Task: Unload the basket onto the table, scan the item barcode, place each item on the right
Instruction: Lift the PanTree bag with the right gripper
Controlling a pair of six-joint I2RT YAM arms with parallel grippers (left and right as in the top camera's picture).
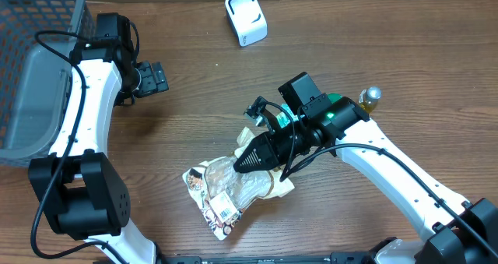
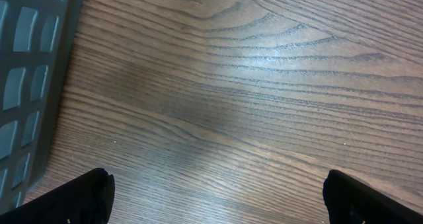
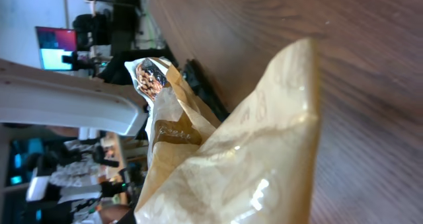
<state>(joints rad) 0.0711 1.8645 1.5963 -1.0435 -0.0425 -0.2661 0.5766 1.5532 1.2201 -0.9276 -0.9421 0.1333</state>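
The widest open stretch of counter [image 1: 202,85] lies at the upper right of the overhead view, beyond the right arm and to the right of the white scanner [image 1: 246,17] at the top centre edge, with bare wood also running between the scanner and the left fingers at upper left. The snack bag [image 1: 233,188] lies crumpled at lower centre, near the bottom edge. The right fingers [image 1: 247,161] are clamped on its upper end, though whether the bag is clear of the counter I cannot tell. From above, a barcode label [image 1: 224,209] shows face-up at the bag's lower left corner. The right wrist view does not show it: there the glossy tan snack bag [image 3: 251,151] fills the lower centre and hides the fingers themselves, with wood grain only at upper right. The left wrist view shows what the overhead view blurs: the left fingers [image 2: 86,197] stand wide apart with nothing between them, their black tips in the two bottom corners and plain counter [image 2: 251,85] beyond. The mesh basket [image 2: 26,85] closes off that frame's left edge (from above the mesh basket [image 1: 31,100] takes the whole upper left corner, just beside the left arm). A small bottle [image 1: 370,97] with a silver cap stands just behind the right arm [image 1: 389,167] at centre right. The scanner stands well apart from the bag, with only open counter between them.
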